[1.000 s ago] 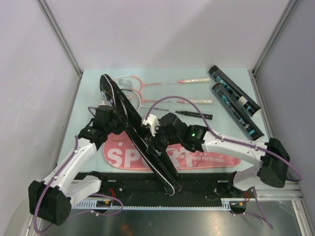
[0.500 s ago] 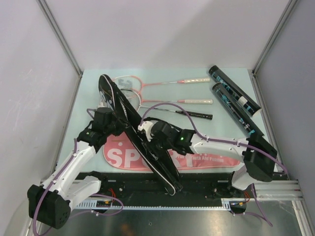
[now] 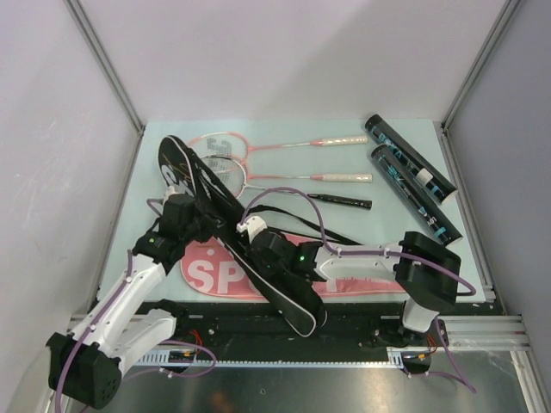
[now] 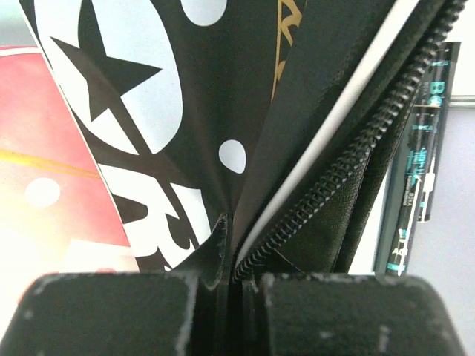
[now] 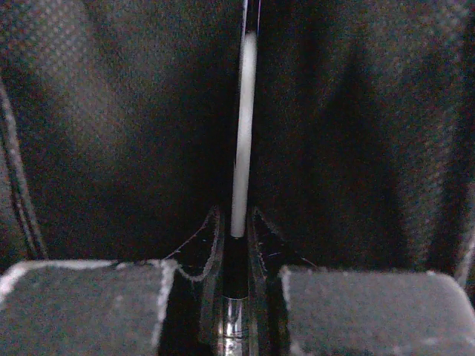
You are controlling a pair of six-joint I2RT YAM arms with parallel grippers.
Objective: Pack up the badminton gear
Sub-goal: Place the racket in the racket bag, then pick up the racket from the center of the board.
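Observation:
A black racket bag with white print (image 3: 185, 168) stands on edge across a pink "SPORT" bag (image 3: 211, 274). My left gripper (image 3: 198, 222) is shut on the black bag's zipper edge (image 4: 319, 185); its own view shows it clamped (image 4: 236, 267). My right gripper (image 3: 258, 241) is deep in the black bag, shut on a thin white shaft (image 5: 243, 126) between dark fabric walls (image 5: 236, 230). Two pink-and-white rackets (image 3: 284, 144) (image 3: 297, 178) and a black-handled one (image 3: 344, 201) lie at the back. Two dark tubes with teal print (image 3: 409, 157) (image 3: 417, 196) lie at the right. No shuttlecock shows.
The pink bag also shows in the left wrist view (image 4: 44, 170), and two tubes (image 4: 415, 163) at its right edge. Black straps (image 3: 301, 219) trail from the black bag over the pink one. Grey walls close the table on three sides.
The black bag has swung lower and to the left. My right gripper has moved down, deeper along the bag. My left gripper has shifted slightly with the bag's edge.

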